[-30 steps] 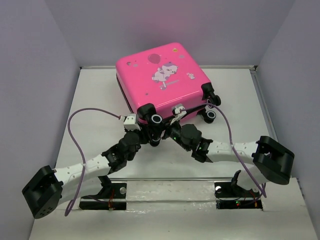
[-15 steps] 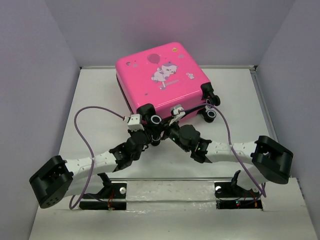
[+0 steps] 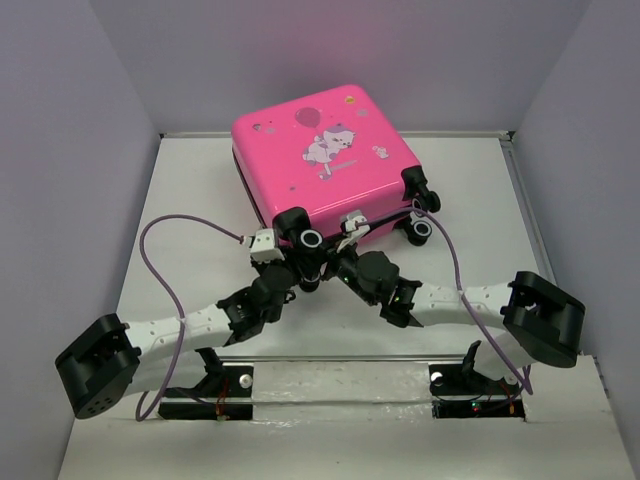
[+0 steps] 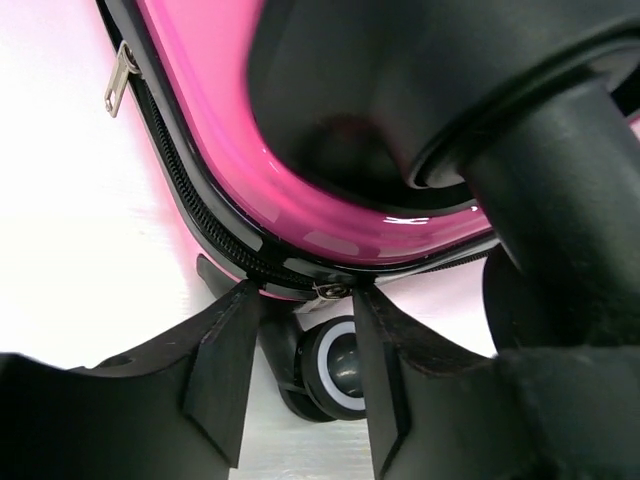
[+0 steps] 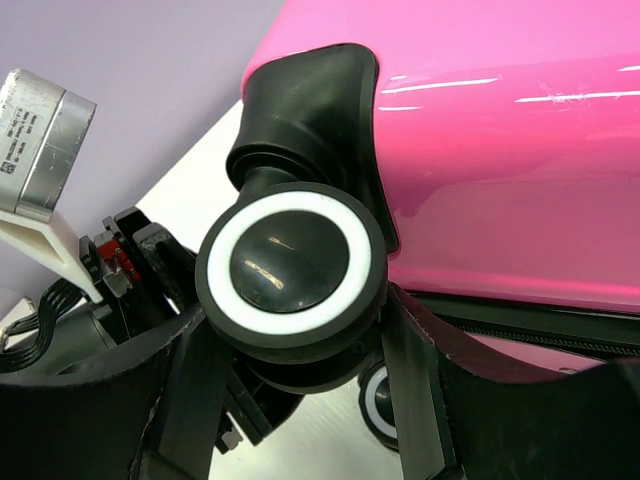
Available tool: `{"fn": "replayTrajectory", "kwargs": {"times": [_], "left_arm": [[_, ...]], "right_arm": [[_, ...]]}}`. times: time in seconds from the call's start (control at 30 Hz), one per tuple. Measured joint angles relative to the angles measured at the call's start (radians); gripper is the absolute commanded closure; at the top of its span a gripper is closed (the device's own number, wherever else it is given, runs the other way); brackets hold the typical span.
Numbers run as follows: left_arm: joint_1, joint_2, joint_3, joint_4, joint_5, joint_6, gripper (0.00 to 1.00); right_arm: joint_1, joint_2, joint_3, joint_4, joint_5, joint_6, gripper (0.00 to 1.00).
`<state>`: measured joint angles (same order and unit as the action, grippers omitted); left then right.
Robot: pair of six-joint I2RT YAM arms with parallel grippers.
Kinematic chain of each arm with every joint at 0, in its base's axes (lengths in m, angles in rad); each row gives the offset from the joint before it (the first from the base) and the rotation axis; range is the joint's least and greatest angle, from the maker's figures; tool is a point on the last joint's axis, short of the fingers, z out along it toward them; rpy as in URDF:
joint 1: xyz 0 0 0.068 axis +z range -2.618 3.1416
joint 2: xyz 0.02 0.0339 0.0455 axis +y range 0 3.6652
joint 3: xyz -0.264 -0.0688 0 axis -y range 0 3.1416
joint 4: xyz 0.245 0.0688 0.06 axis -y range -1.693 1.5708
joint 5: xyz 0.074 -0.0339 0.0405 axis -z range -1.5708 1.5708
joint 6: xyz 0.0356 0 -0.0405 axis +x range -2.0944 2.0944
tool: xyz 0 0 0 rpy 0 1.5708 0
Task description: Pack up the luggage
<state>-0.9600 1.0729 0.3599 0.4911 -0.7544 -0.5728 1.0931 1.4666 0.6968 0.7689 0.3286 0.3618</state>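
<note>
The luggage (image 3: 322, 160) lies shut and flat at the far middle of the desk (image 3: 190, 200), print up, wheels toward me. My left fingers (image 4: 228, 360) stand apart at its near corner seam, a zipper pull (image 4: 328, 291) between their tips. My right fingers (image 5: 415, 380) are spread wide on either side of a caster wheel (image 5: 290, 262).
</note>
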Motion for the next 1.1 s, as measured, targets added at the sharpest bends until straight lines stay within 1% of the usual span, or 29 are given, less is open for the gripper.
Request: {"fn": "replayTrajectory", "kwargs": {"times": [0.07, 0.1, 0.13, 0.17, 0.23, 0.27, 0.33, 0.37, 0.53, 0.67, 0.77, 0.93, 1.03, 1.1], "left_arm": [[-0.003, 0.003, 0.002, 0.003, -0.011, 0.008, 0.54], [-0.008, 0.009, 0.002, 0.01, -0.022, 0.014, 0.59], [-0.009, 0.013, 0.002, 0.014, -0.026, 0.017, 0.6], [-0.011, 0.018, 0.003, 0.018, -0.032, 0.016, 0.66], [-0.019, 0.027, 0.003, 0.031, -0.044, 0.021, 0.71], [-0.023, 0.032, 0.003, 0.039, -0.048, 0.023, 0.78], [-0.026, 0.037, 0.003, 0.047, -0.058, 0.024, 0.87], [-0.027, 0.039, 0.004, 0.05, -0.061, 0.032, 0.94], [-0.029, 0.016, 0.004, 0.034, -0.061, 0.043, 0.94], [-0.009, -0.076, -0.016, 0.005, -0.028, 0.048, 0.94], [0.062, -0.178, -0.059, -0.009, 0.035, 0.037, 0.94], [0.275, -0.293, -0.074, -0.005, 0.023, 0.027, 0.94], [0.307, -0.303, -0.074, -0.002, 0.055, 0.026, 0.94], [0.31, -0.303, -0.074, -0.002, 0.111, 0.034, 0.94]], "right_arm": [[0.001, 0.0, 0.0, 0.0, 0.002, 0.0, 0.93], [0.002, 0.0, 0.0, 0.0, 0.004, 0.0, 0.93], [0.002, 0.0, 0.0, 0.0, 0.005, 0.0, 0.93], [0.005, 0.0, 0.0, -0.001, 0.008, -0.001, 0.93], [0.008, 0.002, 0.0, 0.0, 0.015, -0.005, 0.93], [0.01, 0.004, 0.001, 0.001, 0.02, -0.006, 0.93], [0.011, 0.007, 0.003, 0.002, 0.027, -0.008, 0.93], [0.012, 0.008, 0.003, 0.002, 0.03, -0.008, 0.93], [0.015, 0.0, -0.001, 0.006, 0.048, -0.024, 0.93], [0.015, -0.05, -0.038, 0.005, 0.069, -0.046, 0.93], [0.021, -0.103, -0.069, -0.009, 0.072, -0.059, 0.93], [0.05, -0.19, -0.13, -0.06, 0.072, -0.065, 0.93], [0.054, -0.198, -0.134, -0.069, 0.071, -0.067, 0.93], [0.054, -0.198, -0.134, -0.07, 0.071, -0.067, 0.93]]}}
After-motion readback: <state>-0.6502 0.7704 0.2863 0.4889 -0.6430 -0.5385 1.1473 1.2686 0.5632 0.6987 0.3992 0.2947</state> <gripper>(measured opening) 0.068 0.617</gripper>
